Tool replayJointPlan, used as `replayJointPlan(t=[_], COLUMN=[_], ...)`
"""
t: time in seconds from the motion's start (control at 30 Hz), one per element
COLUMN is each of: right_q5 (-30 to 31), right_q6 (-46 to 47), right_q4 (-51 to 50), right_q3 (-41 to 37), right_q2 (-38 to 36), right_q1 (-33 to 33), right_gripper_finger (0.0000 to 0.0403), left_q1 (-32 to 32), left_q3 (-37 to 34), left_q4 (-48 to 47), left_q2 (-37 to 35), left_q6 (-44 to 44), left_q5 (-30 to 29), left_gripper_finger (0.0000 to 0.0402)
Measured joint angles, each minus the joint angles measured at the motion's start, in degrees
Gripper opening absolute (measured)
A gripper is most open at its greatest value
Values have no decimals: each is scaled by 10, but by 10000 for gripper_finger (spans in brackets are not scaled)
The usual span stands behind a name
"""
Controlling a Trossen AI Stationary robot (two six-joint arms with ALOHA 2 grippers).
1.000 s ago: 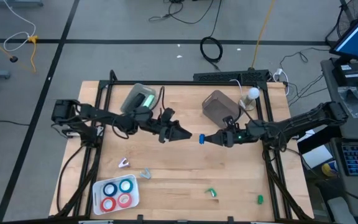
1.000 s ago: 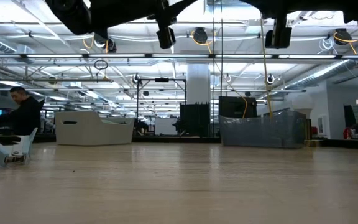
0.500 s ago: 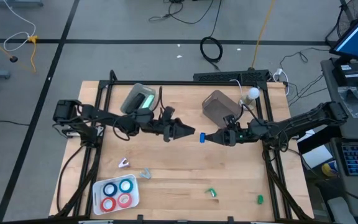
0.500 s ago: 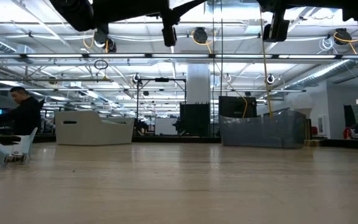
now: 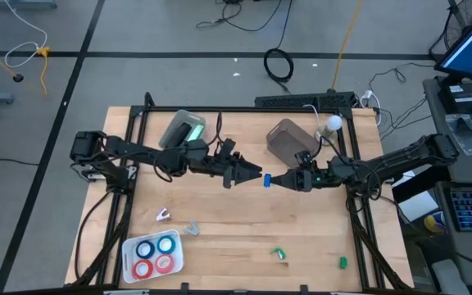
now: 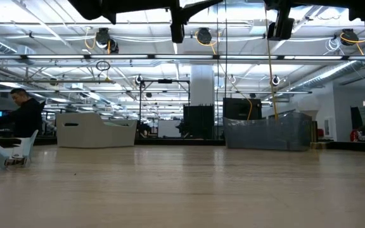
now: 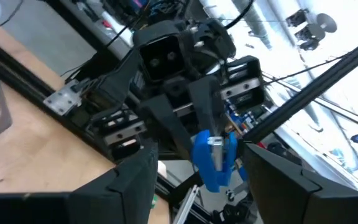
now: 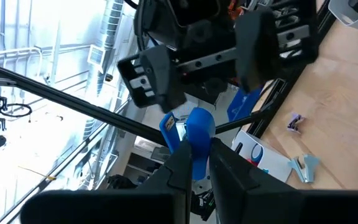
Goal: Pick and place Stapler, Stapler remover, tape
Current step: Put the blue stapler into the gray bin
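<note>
Four tape rolls (image 5: pixel 155 254), two blue and two red, lie flat in a white tray (image 5: pixel 175 260) by the table's (image 5: pixel 220 221) near left corner. Above the table's middle a small blue stapler (image 5: pixel 265 181) hangs in the air, its long axis crosswise to the line of the two arms. The left gripper (image 5: pixel 255 175) reaches toward it from the left with its fingers (image 7: pixel 128 186) spread wide on either side of it; no contact is visible. The right gripper (image 5: pixel 274 181) pinches the stapler's lower part, jaws nearly closed. In the low view both grippers are cut off at the top edge, and the stapler is not seen there.
</note>
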Motion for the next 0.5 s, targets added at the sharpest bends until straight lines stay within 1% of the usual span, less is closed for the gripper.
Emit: replayJointPlan(t=[0.23,0.5], right_q5=[3,4], right_q6=[0,1], right_q4=[-1,3], right_q3=[0,0], right_q2=[0,5], right_q1=[-2,-19], right_gripper_finger=[31,31], left_q1=[-5,-13], left_q3=[0,6], left_q4=[-3,-5], left_q2=[0,0], left_q6=[-3,10], left_q5=[-12,-27], left_gripper_finger=[232,232])
